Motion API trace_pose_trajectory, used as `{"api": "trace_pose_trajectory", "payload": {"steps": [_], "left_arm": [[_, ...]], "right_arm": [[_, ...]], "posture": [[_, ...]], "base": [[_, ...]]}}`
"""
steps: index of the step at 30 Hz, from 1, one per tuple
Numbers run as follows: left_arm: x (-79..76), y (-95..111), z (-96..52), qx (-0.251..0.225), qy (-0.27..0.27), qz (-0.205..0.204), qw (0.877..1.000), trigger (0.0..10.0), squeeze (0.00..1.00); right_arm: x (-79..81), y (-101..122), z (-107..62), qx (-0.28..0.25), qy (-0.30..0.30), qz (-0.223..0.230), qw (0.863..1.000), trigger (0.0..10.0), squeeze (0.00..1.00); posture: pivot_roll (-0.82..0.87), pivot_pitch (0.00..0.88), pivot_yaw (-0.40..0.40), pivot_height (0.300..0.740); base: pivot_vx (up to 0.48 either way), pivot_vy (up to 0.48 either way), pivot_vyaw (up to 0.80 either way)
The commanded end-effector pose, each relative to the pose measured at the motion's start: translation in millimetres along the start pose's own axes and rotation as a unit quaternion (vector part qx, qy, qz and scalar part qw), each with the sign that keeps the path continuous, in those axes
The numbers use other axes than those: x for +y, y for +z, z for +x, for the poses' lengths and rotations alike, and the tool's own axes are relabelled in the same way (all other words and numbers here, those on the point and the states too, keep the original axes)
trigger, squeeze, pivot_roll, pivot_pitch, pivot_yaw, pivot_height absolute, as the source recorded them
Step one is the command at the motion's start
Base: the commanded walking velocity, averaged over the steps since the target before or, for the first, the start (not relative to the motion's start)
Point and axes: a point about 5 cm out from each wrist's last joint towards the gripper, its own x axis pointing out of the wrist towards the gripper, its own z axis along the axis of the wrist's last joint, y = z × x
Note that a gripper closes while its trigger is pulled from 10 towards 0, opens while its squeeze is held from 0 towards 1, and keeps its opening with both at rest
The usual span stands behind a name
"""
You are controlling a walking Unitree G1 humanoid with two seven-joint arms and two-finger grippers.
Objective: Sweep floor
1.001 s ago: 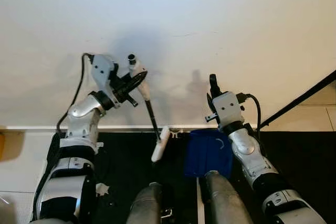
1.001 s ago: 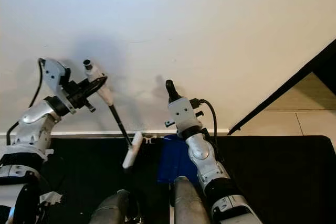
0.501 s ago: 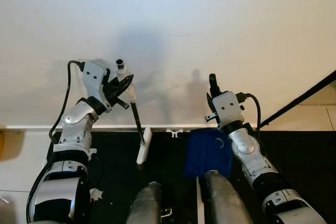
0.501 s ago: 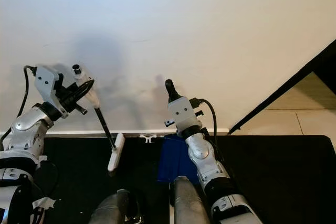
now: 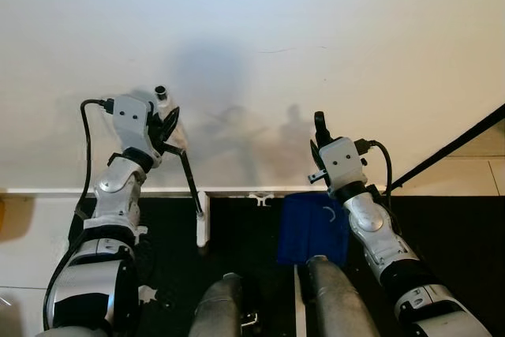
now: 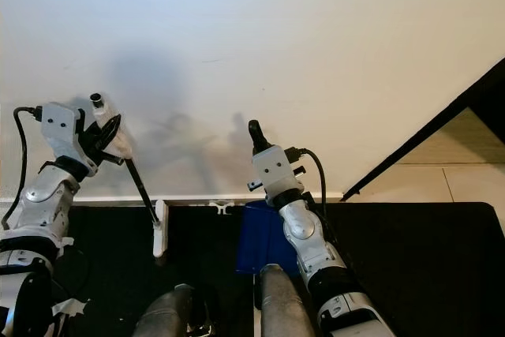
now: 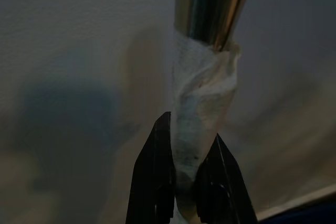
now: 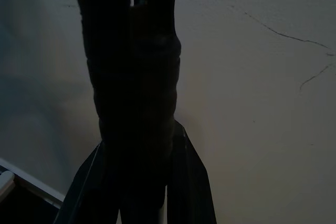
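Broom with a thin black shaft and white head point(image 5: 202, 225) stood on the black floor mat point(image 5: 252, 242) by the white wall point(image 5: 252, 37), its paper-wrapped handle pinched by the left gripper point(image 5: 168, 126). Beside it, the right gripper point(image 5: 320, 125) apparently clamped the blue dustpan's point(image 5: 313, 229) dark handle.

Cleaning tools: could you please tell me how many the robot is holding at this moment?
2. The broom is in the left gripper, its head down at the wall's foot. The blue dustpan stands on the dark floor, its black handle in the right gripper.
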Motion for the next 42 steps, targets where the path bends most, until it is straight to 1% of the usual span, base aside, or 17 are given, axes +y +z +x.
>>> {"api": "trace_pose_trajectory", "payload": {"steps": [1,9,10,15,17,19,24,25,27,28,29,30,31,32,35,39,42], "left_arm": [[-2.6,7.0,5.5,-0.030,0.013,0.001,0.999,10.0,0.03],[-12.7,10.6,16.8,-0.042,0.020,-0.020,0.999,10.0,0.03],[-23.9,13.1,24.9,-0.050,0.007,-0.036,0.998,10.0,0.03],[-38.7,16.8,34.3,-0.059,-0.014,-0.057,0.997,10.0,0.04],[-58.3,20.3,44.2,-0.069,-0.046,-0.091,0.992,10.0,0.04],[-63.0,20.9,46.1,-0.071,-0.055,-0.100,0.991,10.0,0.04],[-98.7,29.6,56.6,-0.094,-0.140,-0.140,0.976,10.0,0.04],[-98.7,29.6,56.6,-0.094,-0.140,-0.140,0.976,10.0,0.04],[-115.1,33.4,58.8,-0.104,-0.188,-0.155,0.964,10.0,0.04],[-115.1,33.4,58.8,-0.104,-0.188,-0.155,0.964,10.0,0.04],[-127.0,37.0,59.7,-0.112,-0.229,-0.173,0.951,10.0,0.04],[-130.4,39.0,59.8,-0.116,-0.246,-0.177,0.946,10.0,0.04],[-130.4,39.0,59.8,-0.116,-0.246,-0.177,0.946,10.0,0.04],[-133.6,43.3,59.4,-0.126,-0.273,-0.186,0.935,10.0,0.04],[-133.2,48.2,58.1,-0.136,-0.295,-0.187,0.927,10.0,0.03],[-120.4,59.4,51.9,-0.158,-0.321,-0.172,0.918,10.0,0.02],[-109.6,63.8,44.8,-0.164,-0.330,-0.157,0.916,10.0,0.02]], "right_arm": [[2.2,-5.3,-7.0,0.008,0.009,-0.002,1.000,10.0,0.00],[2.0,-2.9,-7.2,0.003,0.014,-0.004,1.000,10.0,0.00],[4.0,1.2,-4.4,-0.005,0.019,-0.005,1.000,10.0,0.00],[4.8,5.0,-1.2,-0.010,0.021,-0.005,1.000,10.0,0.00],[3.7,6.6,0.2,-0.012,0.020,-0.006,1.000,10.0,0.00],[3.5,6.7,0.3,-0.012,0.019,-0.006,1.000,10.0,0.00],[2.7,7.0,-0.2,-0.012,0.019,-0.006,1.000,10.0,0.00],[2.7,7.0,-0.2,-0.012,0.019,-0.006,1.000,10.0,0.00],[1.6,6.4,0.0,-0.011,0.018,-0.007,1.000,10.0,0.00],[1.6,6.4,0.0,-0.011,0.018,-0.007,1.000,10.0,0.00],[0.7,6.3,0.7,-0.010,0.016,-0.007,1.000,10.0,0.00],[0.7,6.4,1.2,-0.010,0.015,-0.006,1.000,10.0,0.00],[0.7,6.4,1.2,-0.010,0.015,-0.006,1.000,10.0,0.00],[0.8,6.6,2.0,-0.010,0.015,-0.006,1.000,10.0,0.00],[0.7,6.8,2.5,-0.010,0.015,-0.006,1.000,10.0,0.00],[1.2,6.4,3.0,-0.009,0.013,-0.004,1.000,10.0,0.00],[2.6,6.0,3.3,-0.007,0.014,-0.003,1.000,10.0,0.00]], "posture": [[-0.12,0.327,0.036,0.740],[-0.16,0.353,0.034,0.740],[-0.18,0.357,0.033,0.740],[-0.18,0.357,0.033,0.740],[-0.19,0.357,0.033,0.740],[-0.19,0.357,0.034,0.740],[-0.19,0.357,0.034,0.740],[-0.19,0.357,0.034,0.740],[-0.18,0.353,0.039,0.740],[-0.18,0.353,0.039,0.740],[-0.18,0.351,0.039,0.740],[-0.17,0.349,0.042,0.740],[-0.17,0.349,0.042,0.740],[-0.17,0.346,0.045,0.740],[-0.16,0.346,0.047,0.740],[-0.14,0.341,0.050,0.740],[-0.13,0.339,0.049,0.740]], "base": [[0.000,0.000,0.00],[0.000,0.000,0.00],[0.000,0.000,0.00],[0.000,0.000,0.00],[0.000,0.000,0.00],[0.000,0.000,0.00],[0.000,0.000,0.00],[0.000,0.000,0.00],[0.000,0.000,0.00],[0.000,0.000,0.00],[0.000,0.000,0.00],[0.000,0.000,0.00],[0.000,0.000,0.00],[0.000,0.000,0.00],[0.000,0.000,0.00],[0.000,0.000,0.00],[0.000,0.000,0.00]]}}
